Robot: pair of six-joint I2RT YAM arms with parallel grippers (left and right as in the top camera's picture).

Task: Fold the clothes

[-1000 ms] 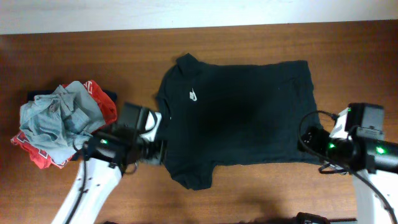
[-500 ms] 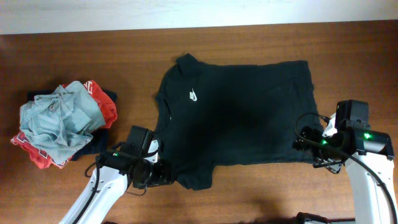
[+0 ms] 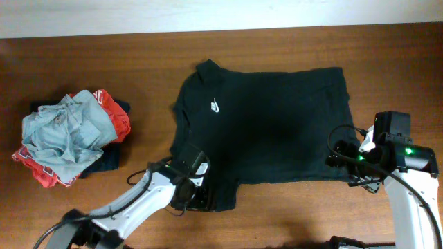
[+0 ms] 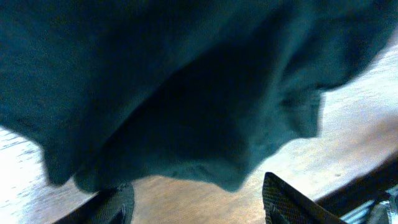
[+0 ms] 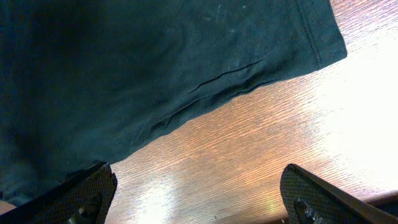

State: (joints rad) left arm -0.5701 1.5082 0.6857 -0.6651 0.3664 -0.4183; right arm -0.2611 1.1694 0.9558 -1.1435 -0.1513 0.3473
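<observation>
- The left tool (image 3: 197, 194) sits low at the near edge of the black T-shirt (image 3: 270, 124), at the sleeve closest to the robot, its jaws apart and closed on nothing.
- From the left wrist camera, the two fingers (image 4: 121, 200) stand wide at the bottom of the view. The sleeve's rumpled, blurred edge lies just ahead of them, with a strip of bare desk (image 4: 348, 124) showing between.
- The right tool (image 3: 346, 164) hovers well above the shirt's near hem corner on the opposite side, also spread wide.
- In the right wrist view, its fingers (image 5: 93, 186) frame bare wood. The hem runs diagonally just beyond them, a few shallow creases lie near its edge, and the corner of the cloth points up and right.
- The T-shirt lies spread flat in the middle of the desk, seen from overhead with its collar to the left and its hem to the right. A small white logo (image 3: 216, 106) faces up on the chest.
- Neither tool has cloth between its jaws; each is at the shirt's near edge, one at either end.
- A crumpled pile of other clothes (image 3: 66, 135), grey-blue over red-and-white and navy, sits well apart at the left end of the desk.
</observation>
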